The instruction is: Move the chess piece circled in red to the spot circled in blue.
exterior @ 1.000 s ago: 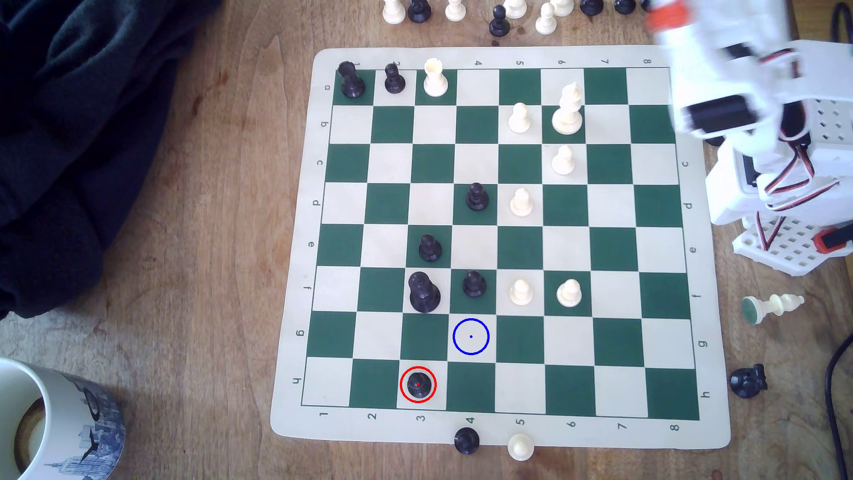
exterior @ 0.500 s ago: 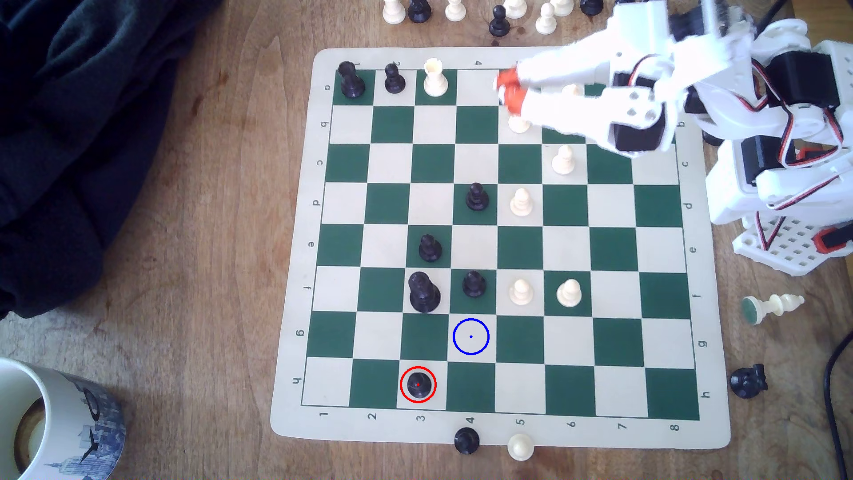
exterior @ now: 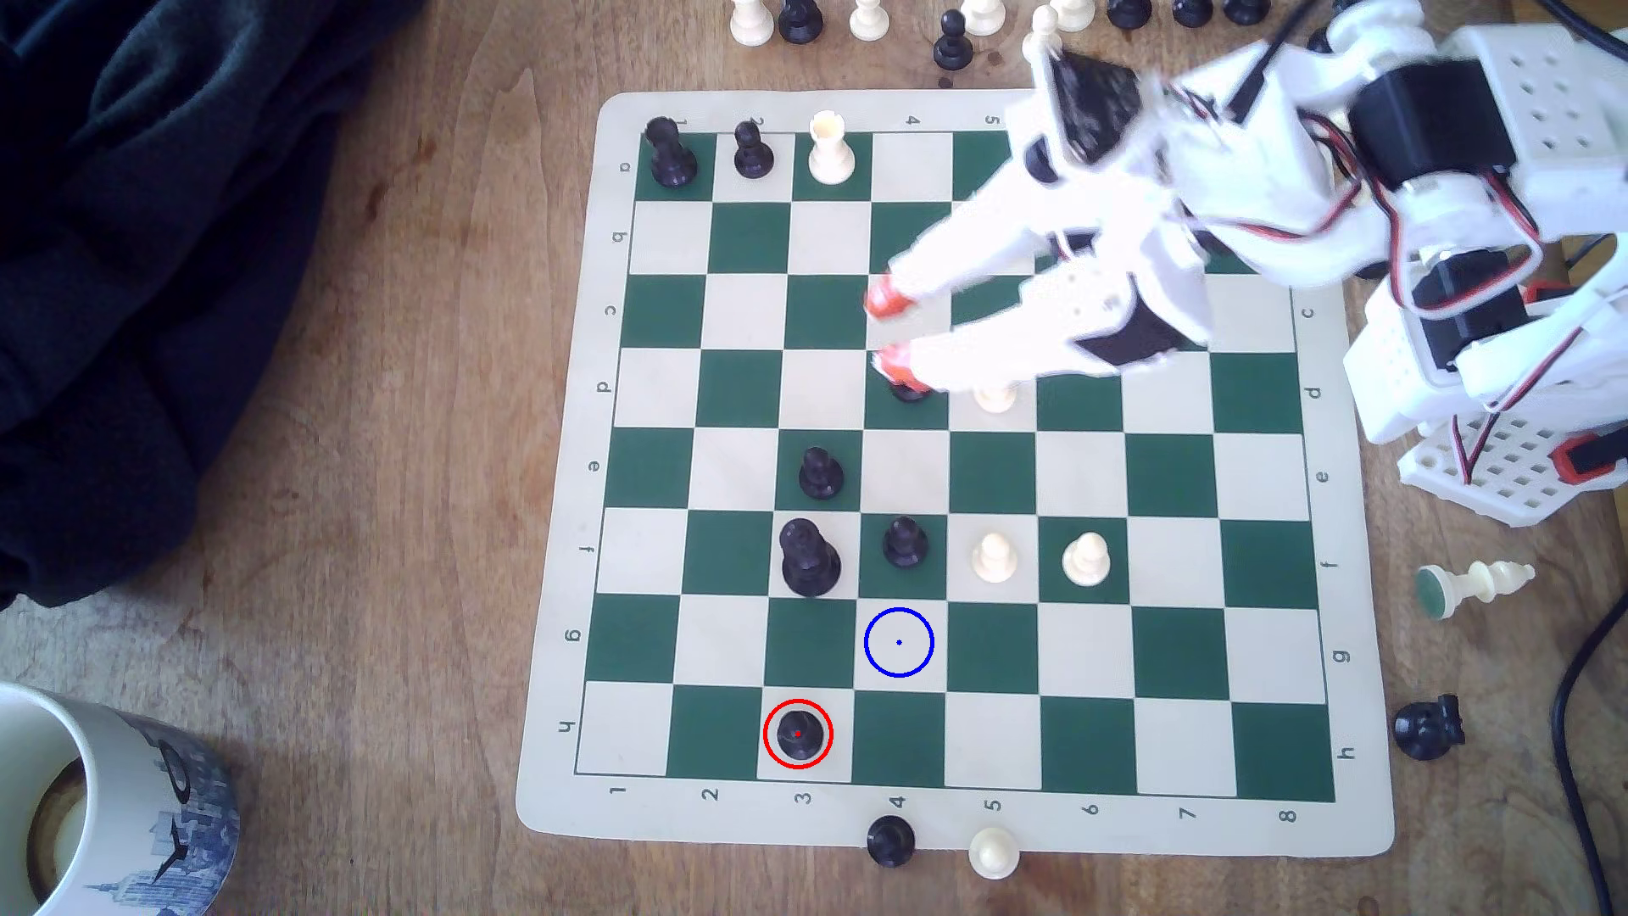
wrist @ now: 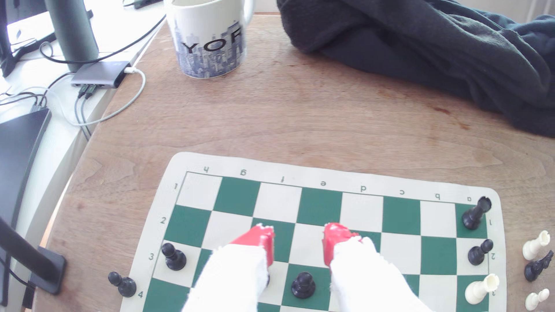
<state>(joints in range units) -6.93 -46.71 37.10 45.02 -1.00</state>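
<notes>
the end effector (exterior: 888, 339) hangs partly open and empty over the board's middle, well apart from the chess piece (exterior: 798, 734) at lower centre; the spot (exterior: 899, 642) lies bare.

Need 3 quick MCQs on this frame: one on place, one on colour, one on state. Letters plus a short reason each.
1. Where does the red-circled black pawn stand?
A. row h, column 3
B. row a, column 1
C. off the board

2. What colour is the blue-ringed square?
A. green
B. cream
C. wood brown

3. What is the state of the end effector?
A. shut on the pawn
B. shut, holding nothing
C. open, holding nothing

Answers:
1. A: in the exterior view it sits in the row lettered h, above the printed 3.
2. B: the ring lies on a light square between green ones.
3. C: its orange fingertips stand apart with bare board between them, over the board's middle, far from the pawn.
</notes>
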